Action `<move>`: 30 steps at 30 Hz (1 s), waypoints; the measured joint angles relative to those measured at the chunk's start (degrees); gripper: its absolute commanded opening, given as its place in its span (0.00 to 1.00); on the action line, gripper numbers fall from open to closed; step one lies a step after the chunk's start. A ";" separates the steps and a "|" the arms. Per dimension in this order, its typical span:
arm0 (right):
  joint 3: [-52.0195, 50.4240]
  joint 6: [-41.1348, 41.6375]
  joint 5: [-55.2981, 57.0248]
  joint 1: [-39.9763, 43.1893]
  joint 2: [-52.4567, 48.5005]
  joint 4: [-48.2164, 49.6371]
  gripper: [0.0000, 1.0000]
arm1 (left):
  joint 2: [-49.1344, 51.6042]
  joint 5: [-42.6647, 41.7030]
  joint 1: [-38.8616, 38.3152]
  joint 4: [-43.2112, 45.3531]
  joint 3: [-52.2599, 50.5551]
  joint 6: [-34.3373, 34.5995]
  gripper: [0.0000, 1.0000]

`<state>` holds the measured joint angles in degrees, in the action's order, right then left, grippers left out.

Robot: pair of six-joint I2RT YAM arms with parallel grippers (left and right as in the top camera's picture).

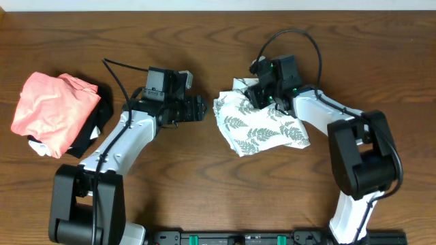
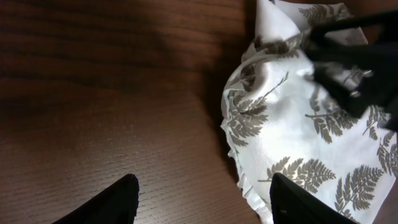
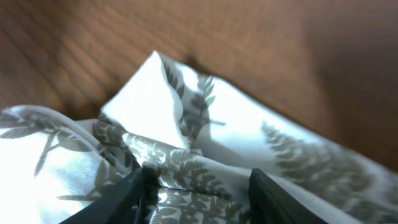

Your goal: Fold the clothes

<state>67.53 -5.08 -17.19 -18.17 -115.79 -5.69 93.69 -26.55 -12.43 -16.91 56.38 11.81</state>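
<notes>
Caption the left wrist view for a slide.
Open left end effector above the table, at the edge of the bunched fern-print garment.

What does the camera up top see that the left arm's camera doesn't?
Only the overhead view shows the pink garment and the black cloth at the far left, plus both whole arms. Only the left wrist view shows, up close, the left gripper with its fingertips apart over bare table. Both show the fern-print garment and the right gripper over it.
</notes>
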 measured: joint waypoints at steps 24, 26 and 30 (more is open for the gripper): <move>4.90 -15.43 -8.02 1.25 3.56 -33.07 0.66 | -0.02 0.00 0.00 0.68 0.00 -0.02 0.68; 6.80 -14.60 -6.43 1.70 6.43 -34.27 0.67 | -0.02 0.00 0.00 1.16 0.00 -0.04 0.68; 12.15 -12.11 -4.37 1.88 17.59 -36.85 0.61 | -0.02 -0.02 0.00 3.67 0.00 -0.02 0.67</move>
<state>79.68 -17.19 -21.56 -16.29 -98.19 -42.54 93.67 -26.57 -12.43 -13.23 56.38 11.79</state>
